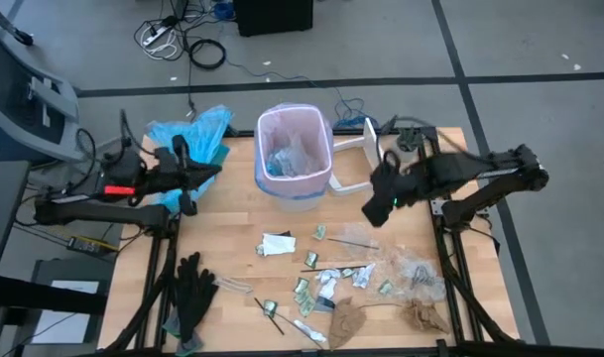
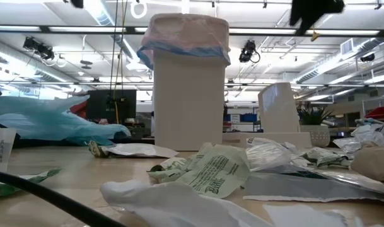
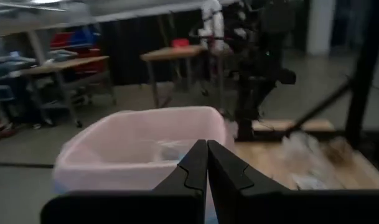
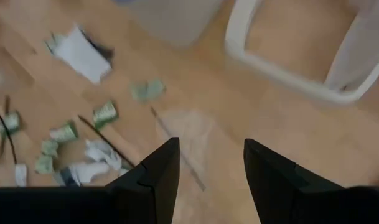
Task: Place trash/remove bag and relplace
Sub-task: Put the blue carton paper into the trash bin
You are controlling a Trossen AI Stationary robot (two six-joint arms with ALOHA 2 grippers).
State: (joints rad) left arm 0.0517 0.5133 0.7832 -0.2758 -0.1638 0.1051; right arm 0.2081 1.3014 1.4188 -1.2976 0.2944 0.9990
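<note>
1. High view: a wooden bench [image 1: 222, 258] carries a white bin [image 1: 295, 159] at its far middle, lined with the bag [image 1: 311, 124], a pale pink liner folded over the rim; crumpled clear scraps lie inside it.
2. The left hand [image 1: 214, 171] hangs just left of the bin, above the bench's far left corner, beside a light-blue plastic bag [image 1: 197, 129]. Its fingers [image 3: 198, 165] are pressed together with nothing between them; the left wrist view shows them pointing at the pink-lined rim.
3. The right hand [image 1: 374, 210] hovers right of the bin, above bare wood between the bin and the scattered trash. Its fingers [image 4: 161, 168] stand spread and hold nothing; the right wrist view looks down between them at the bench.
4. A white bin lid frame [image 1: 356, 159] lies on the bench just right of the bin, under the right arm.
5. The trash [image 1: 331, 273] is spread over the near right half of the bench: a white paper scrap [image 1: 278, 244], small green printed wrappers, thin black utensils, clear film [image 1: 416, 270] and brown paper pieces [image 1: 346, 322] near the front edge.
6. Black gloves [image 1: 192, 288] lie at the near left of the bench, right beside a piece of clear plastic trash.
7. Low view: the bin stands upright behind crumpled wrappers, with the liner's blue drawstring band [image 2: 185, 50] showing below the pink rim.
</note>
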